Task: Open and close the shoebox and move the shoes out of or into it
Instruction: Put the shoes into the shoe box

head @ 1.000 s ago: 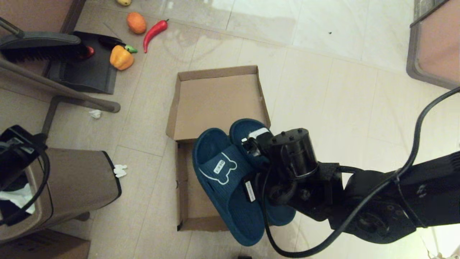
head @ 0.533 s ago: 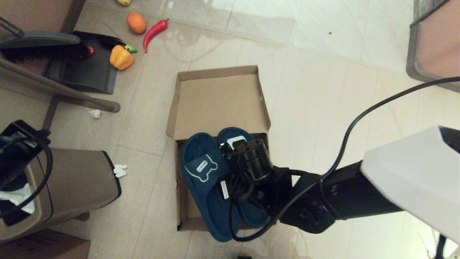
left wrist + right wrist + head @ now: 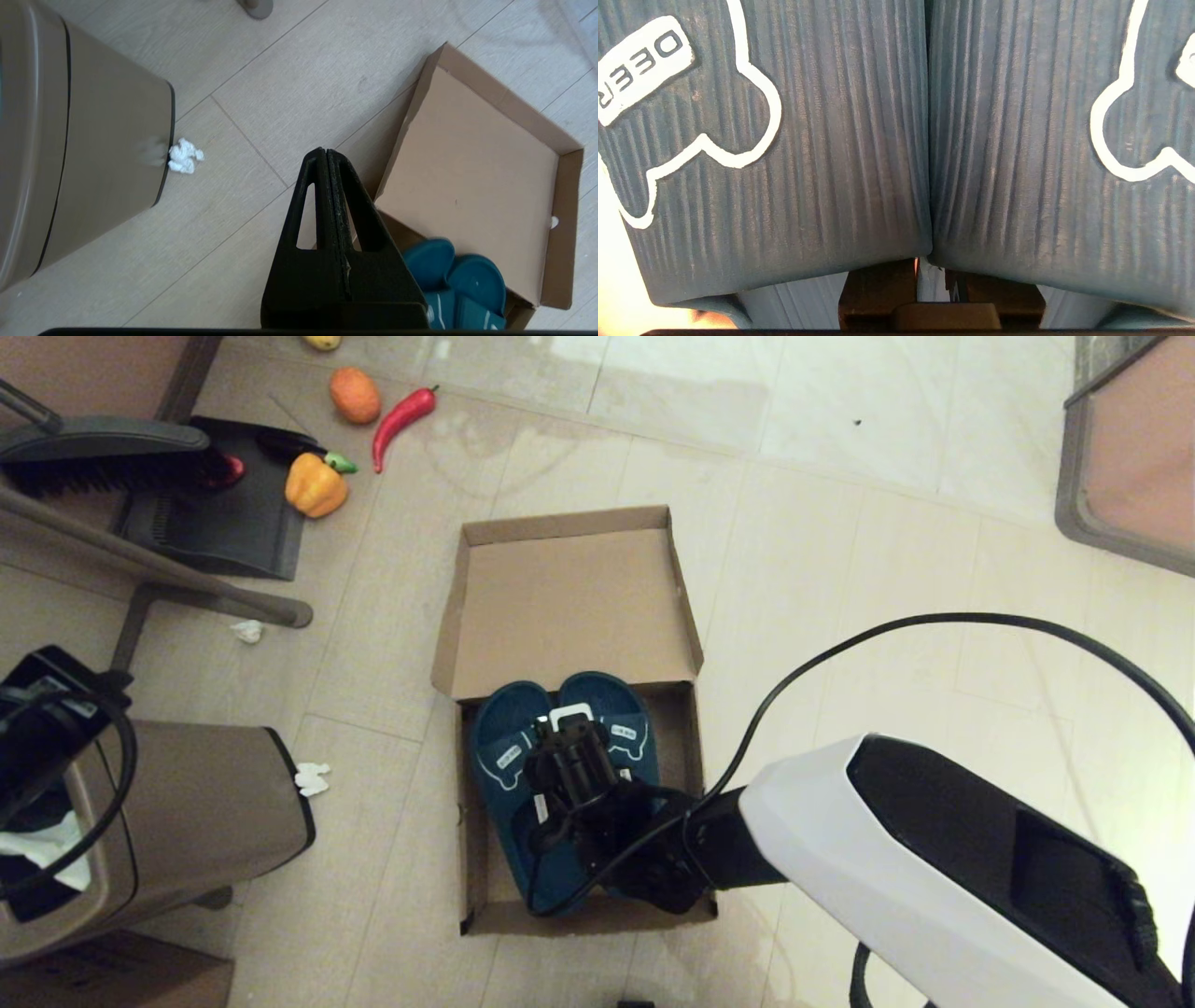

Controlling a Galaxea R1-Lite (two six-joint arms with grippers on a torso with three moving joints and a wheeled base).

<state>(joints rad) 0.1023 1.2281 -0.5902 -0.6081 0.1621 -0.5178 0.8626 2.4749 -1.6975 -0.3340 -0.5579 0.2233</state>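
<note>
The shoebox stands open on the floor, its base (image 3: pixel 688 747) near me and its lid (image 3: pixel 569 607) folded flat beyond it. Both teal slippers (image 3: pixel 499 751) lie side by side inside the base, toes toward the lid. My right gripper (image 3: pixel 571 749) reaches down between them, shut on the inner edges of the two straps (image 3: pixel 831 140); its fingers (image 3: pixel 873 289) vanish under the straps. My left gripper (image 3: pixel 325 156) hangs shut and empty over the floor left of the box. The left wrist view also catches the lid (image 3: pixel 472 186) and the slippers' toes (image 3: pixel 448 275).
A brown trash bin (image 3: pixel 187 803) stands left of the box with a paper wad (image 3: pixel 313 777) beside it. Beyond the bin are a dustpan (image 3: pixel 224 523), a yellow pepper (image 3: pixel 316 485), a red chili (image 3: pixel 401 418) and a slanting pole (image 3: pixel 159 569). Furniture (image 3: pixel 1130 457) fills the far right corner.
My right arm has carried the slippers down from above the box's right part into the base. The left arm has not moved.
</note>
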